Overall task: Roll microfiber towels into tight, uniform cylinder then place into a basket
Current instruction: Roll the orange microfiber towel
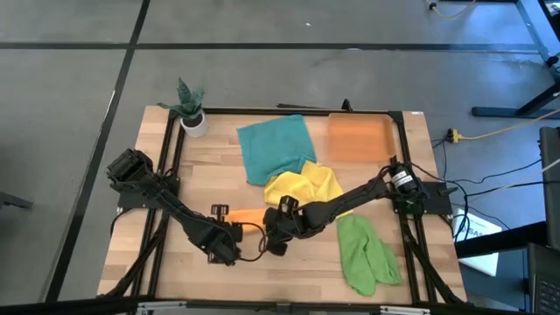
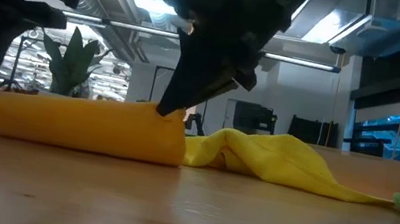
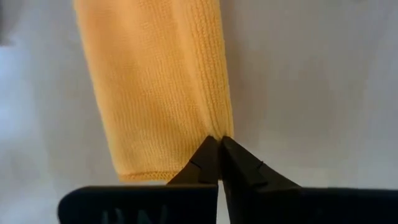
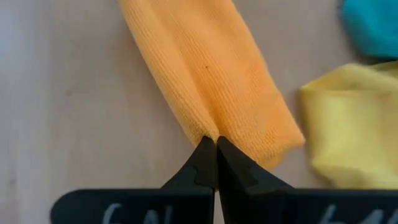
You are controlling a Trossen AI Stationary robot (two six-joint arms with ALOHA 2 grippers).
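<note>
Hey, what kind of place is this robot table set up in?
Probably a lab or industrial workshop: exposed ceiling ducts and strip lights, a bare concrete floor, and loose cables beside the wooden table.

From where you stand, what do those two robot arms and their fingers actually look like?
Both arms are dark, black and jointed, with black cables along them. The left gripper and right gripper each end in two black, pointed, wedge-shaped fingers on a flat black bar; the right bar carries pale lettering.

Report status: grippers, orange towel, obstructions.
Left gripper and right gripper shut, tips pressed on rolled orange towel. Basket empty. Yellow towel crowds the roll's end.
</note>
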